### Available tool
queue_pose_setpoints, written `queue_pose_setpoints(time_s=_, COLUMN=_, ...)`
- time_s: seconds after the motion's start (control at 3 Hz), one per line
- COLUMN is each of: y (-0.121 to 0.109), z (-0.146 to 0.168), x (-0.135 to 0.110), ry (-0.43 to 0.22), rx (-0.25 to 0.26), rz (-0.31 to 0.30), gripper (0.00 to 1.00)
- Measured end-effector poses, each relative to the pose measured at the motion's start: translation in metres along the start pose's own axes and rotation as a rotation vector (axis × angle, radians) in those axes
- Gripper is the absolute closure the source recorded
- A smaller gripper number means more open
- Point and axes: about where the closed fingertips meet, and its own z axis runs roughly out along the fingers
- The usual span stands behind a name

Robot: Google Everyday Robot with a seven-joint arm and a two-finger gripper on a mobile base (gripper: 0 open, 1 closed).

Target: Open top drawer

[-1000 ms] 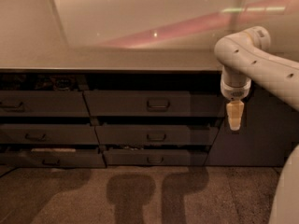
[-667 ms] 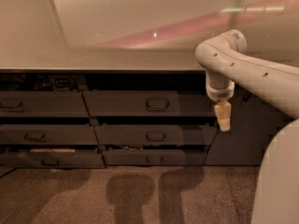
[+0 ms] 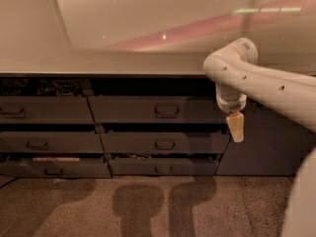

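- The top drawer [image 3: 123, 110] is in the middle column, just under the worktop [image 3: 98, 63]; its small loop handle [image 3: 167, 111] sits at the centre of the dark front
- The step in hand looks like the approach: the hand [image 3: 235, 127] has yet to reach that handle, which lies to its left and a little higher
- To do it well, bring the hand level with the loop and square to the front, take the bar itself, then pull straight out along the drawer's run, not sideways or down
- Take care not to catch the lower drawer's handle [image 3: 164, 144], which looks the same
- The arm [image 3: 256, 78] reaches in from the right, bends at a rounded joint and drops its wrist vertically, so the hand points straight down in front of the column's right end
- Whether the hand is open or closed cannot be told; nothing shows in its hold
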Motion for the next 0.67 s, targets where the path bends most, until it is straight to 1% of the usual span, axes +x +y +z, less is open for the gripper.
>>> queue_pose_setpoints(time_s=0.33, y=0.005, z=-0.016, x=0.0, ry=0.063, rx=0.186, rz=-0.12, gripper=0.0)
queue_pose_setpoints(time_s=0.67, y=0.017, z=0.002, x=-0.009, ry=0.081, rx=0.197, rz=-0.189, gripper=0.0)
